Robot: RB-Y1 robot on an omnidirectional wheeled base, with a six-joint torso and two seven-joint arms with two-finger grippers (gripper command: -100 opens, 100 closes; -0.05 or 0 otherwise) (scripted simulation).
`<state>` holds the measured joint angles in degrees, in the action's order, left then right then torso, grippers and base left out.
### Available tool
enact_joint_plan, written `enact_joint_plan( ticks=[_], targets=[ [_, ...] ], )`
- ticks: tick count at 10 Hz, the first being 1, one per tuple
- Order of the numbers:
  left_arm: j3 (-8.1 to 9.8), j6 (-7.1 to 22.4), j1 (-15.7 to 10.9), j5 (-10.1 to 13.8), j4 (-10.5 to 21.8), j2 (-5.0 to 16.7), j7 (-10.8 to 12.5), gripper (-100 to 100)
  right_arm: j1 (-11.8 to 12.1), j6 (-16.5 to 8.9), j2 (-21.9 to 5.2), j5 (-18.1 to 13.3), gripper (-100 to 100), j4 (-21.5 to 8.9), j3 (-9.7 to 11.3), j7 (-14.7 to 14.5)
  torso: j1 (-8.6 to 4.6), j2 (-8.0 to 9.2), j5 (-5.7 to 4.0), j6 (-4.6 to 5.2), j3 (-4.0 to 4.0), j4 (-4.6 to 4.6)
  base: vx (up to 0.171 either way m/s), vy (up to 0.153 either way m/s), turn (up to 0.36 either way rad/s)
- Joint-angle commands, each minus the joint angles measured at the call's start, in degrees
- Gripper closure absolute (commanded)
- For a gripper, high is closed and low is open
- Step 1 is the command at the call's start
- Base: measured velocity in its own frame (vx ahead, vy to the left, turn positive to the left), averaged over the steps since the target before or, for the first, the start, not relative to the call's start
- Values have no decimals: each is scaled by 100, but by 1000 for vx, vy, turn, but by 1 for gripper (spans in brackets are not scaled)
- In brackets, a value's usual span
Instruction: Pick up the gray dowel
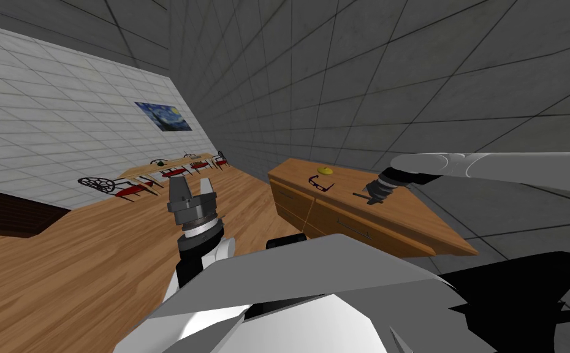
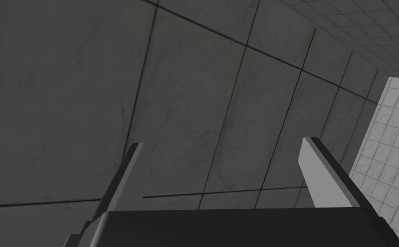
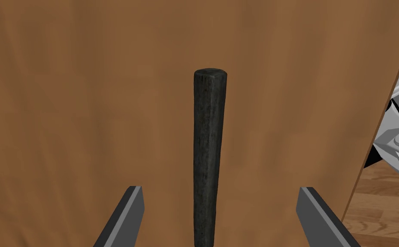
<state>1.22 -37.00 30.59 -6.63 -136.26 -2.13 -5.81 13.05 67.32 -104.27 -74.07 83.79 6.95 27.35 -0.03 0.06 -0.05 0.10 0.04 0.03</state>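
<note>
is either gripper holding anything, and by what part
Nothing is held. The right gripper is open, fingers either side of the dark dowel on the wooden top; the left gripper is open.

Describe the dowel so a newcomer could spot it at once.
Find the wooden cabinet by the grey wall on my right. On its top, beside the black glasses and the small yellow thing, the dowel lies flat between the open fingers of the right gripper. It is the only straight, dark grey rod there.
</note>
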Motion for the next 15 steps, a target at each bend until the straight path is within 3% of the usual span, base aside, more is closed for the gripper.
enact_joint_plan(
  ticks=[1,2,3,4,5,7,8,10,11,12,13,14,15],
  targets=[
    [0,0,0,0,0,0,0,0,-286,286,286,-286,-100,54,-173,173,0,0,0,0,0,0,-18,-24,6],
    [0,0,0,0,0,0,0,0,-231,300,345,-334,-100,54,-173,173,-4,3,0,-1,1,0,-22,-30,12],
    [0,0,0,0,0,0,0,0,-301,410,432,-489,-100,54,-173,173,-8,4,-2,0,2,1,-9,-12,2],
    [0,0,0,0,0,0,0,0,-528,597,670,-694,-100,112,-361,321,-4,2,-2,0,1,0,-17,-23,5],
    [0,0,0,0,0,0,0,0,-528,697,773,-798,-100,112,-361,321,-5,3,0,-1,2,1,-20,-28,9],
    [0,0,0,0,0,0,0,0,-528,773,810,-1010,-100,112,-361,321,-4,2,-1,1,1,0,-5,-6,2],
    [0,0,0,0,0,0,0,0,-724,1016,1052,-1208,-100,170,-549,470,1,-1,1,0,0,0,-19,-23,5],
    [0,0,0,0,0,0,0,0,-754,1135,1188,-1465,-100,170,-549,470,-7,4,-2,0,2,1,-16,-21,7],
    [0,0,0,0,0,0,0,0,-981,1394,1451,-1682,-100,228,-737,618,-4,2,-1,0,1,0,-15,-21,5],
    [0,0,0,0,0,0,0,0,-981,1497,1567,-1886,-100,228,-737,618,-5,1,-1,-1,0,0,-21,-28,14],
    [0,0,0,0,0,0,0,0,-1208,1683,1789,-2066,-100,286,-925,766,-7,3,-1,0,2,1,-35,-39,4],
    [0,0,0,0,0,0,0,0,-1208,1848,1945,-2267,-100,286,-925,766,-10,7,-2,-1,4,1,-29,-35,11],
    [0,0,0,0,0,0,0,0,-1208,1859,1945,-2375,-100,286,-925,766,-10,7,-2,1,4,2,-9,-15,0]
  ],
)
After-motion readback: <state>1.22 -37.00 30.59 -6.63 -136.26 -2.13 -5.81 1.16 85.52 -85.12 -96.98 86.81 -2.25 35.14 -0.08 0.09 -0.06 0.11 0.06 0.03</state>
